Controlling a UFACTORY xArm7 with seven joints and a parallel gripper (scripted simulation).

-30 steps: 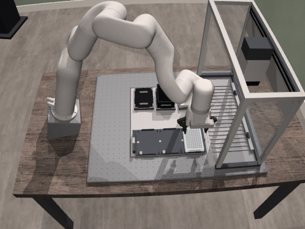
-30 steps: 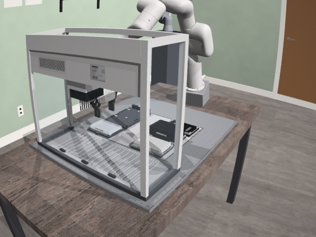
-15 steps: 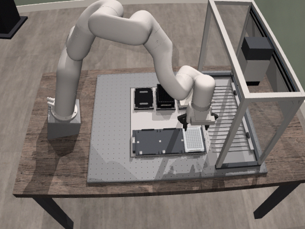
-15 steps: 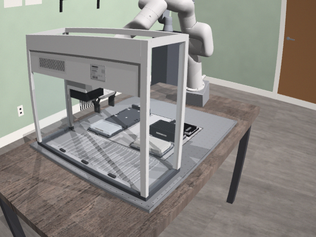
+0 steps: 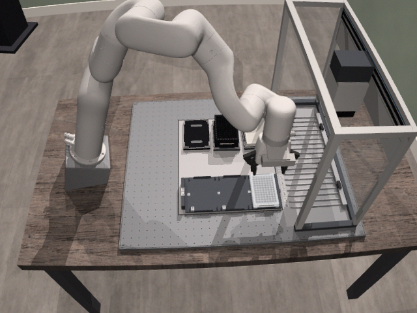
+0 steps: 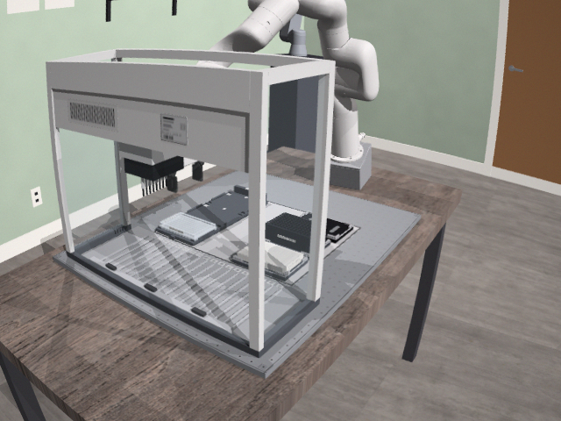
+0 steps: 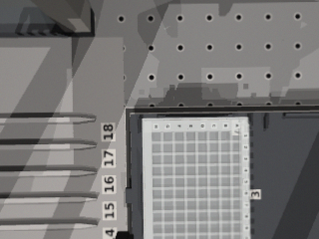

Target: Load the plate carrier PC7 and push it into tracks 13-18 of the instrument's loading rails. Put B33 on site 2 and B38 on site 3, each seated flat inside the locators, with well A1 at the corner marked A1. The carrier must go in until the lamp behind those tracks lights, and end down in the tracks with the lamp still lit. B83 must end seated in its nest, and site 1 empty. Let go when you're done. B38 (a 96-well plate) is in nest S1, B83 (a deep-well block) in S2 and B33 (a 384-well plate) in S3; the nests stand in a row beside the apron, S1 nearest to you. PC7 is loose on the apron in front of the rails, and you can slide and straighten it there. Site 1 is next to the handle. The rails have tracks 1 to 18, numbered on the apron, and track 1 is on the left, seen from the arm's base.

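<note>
The plate carrier PC7 [image 5: 215, 194] lies on the apron in front of the rails [image 5: 304, 162], its long axis running left to right in the top view, one short end toward the track numbers. The 96-well plate B38 [image 5: 264, 190] sits on the carrier's right-hand end, at the site marked 3, nearest the rails. The gripper [image 5: 269, 164] hangs above the far edge of that plate, jaws spread fully apart, holding and touching nothing. The deep-well block B83 [image 5: 225, 132] stands in the middle nest.

B38 [image 5: 265, 190] lies on PC7's [image 5: 215, 193] site 3, beside the rails [image 5: 304, 162].
</note>
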